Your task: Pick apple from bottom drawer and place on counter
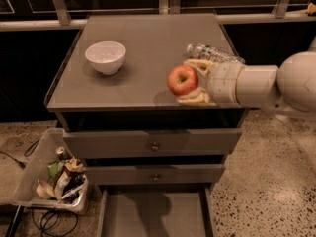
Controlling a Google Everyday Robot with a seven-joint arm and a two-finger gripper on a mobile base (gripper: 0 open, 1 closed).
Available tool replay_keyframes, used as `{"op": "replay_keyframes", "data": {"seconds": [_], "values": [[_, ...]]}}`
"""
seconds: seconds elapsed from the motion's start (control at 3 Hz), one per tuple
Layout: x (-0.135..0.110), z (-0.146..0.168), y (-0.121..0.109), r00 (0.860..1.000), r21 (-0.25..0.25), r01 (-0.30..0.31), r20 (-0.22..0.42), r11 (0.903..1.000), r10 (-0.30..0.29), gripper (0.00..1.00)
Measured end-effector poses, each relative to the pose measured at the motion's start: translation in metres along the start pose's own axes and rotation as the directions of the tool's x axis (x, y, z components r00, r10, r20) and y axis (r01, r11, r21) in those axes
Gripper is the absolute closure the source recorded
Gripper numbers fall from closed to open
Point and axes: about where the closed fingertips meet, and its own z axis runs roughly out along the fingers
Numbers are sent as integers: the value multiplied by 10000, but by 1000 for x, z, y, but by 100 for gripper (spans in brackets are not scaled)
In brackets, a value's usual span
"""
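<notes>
the tool [186,81] is clamped on the apple [182,79], one pale finger [198,65] above it and one below, reaching in from three o'clock. the apple hangs over the table [148,48] at about five o'clock, close to the front edge, with a dim shadow on the glossy grey top under it. a white bowl [105,57] sits at ten o'clock on the table and a clear plastic bottle [212,53] lies on its side at two o'clock. the bottom drawer [154,214] stands pulled out, its flat grey floor showing. at eight o'clock on the speckled floor [266,181] is a plastic bin [29,174] of rubbish. a metal rail [123,22] runs behind.
</notes>
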Motion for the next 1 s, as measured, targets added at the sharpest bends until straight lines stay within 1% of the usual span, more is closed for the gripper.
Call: {"op": "replay_keyframes", "data": {"seconds": [0.33,0.67,1.0], "values": [[-29,29,-48,9993,398,-238,287,9989,227,100],[-39,67,-72,9934,368,-964,662,9947,939,100],[-23,102,-72,9728,332,-2186,854,9753,2152,100]]}}
